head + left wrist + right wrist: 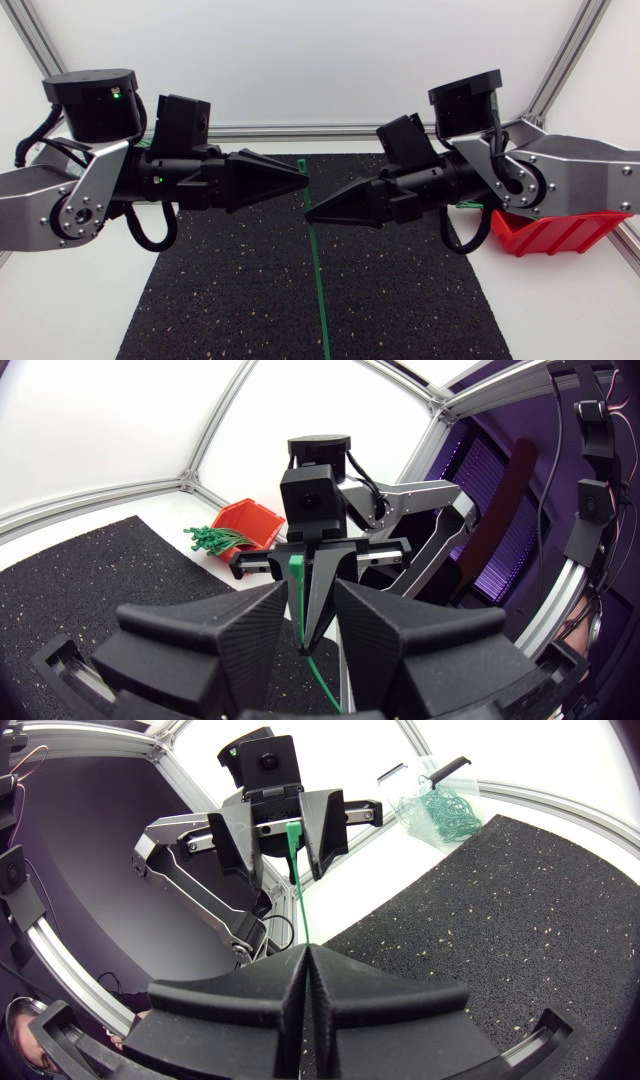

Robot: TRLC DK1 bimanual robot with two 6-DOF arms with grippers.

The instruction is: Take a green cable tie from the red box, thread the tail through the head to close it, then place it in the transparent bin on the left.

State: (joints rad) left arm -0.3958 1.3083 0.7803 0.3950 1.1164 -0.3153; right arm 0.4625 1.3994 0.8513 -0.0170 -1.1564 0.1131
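Observation:
A green cable tie (318, 280) is pinched in my right gripper (312, 214), which is shut on it above the middle of the black mat (220, 300). In the right wrist view the tie (297, 890) runs from my shut fingers (330, 982) out to my left gripper (287, 838). The tie's end sits between the left gripper's fingers, which stand apart. My left gripper (302, 184) faces the right one tip to tip. The left wrist view shows the tie (297, 575) in the gap ahead of the left fingers (250, 622). The red box (555, 235) sits under my right arm.
More green ties (212, 540) poke out of the red box (250, 522) at the mat's far corner. The transparent bin (440, 805) with closed green ties in it stands beyond the mat on the left side. Aluminium frame posts (45, 45) border the table.

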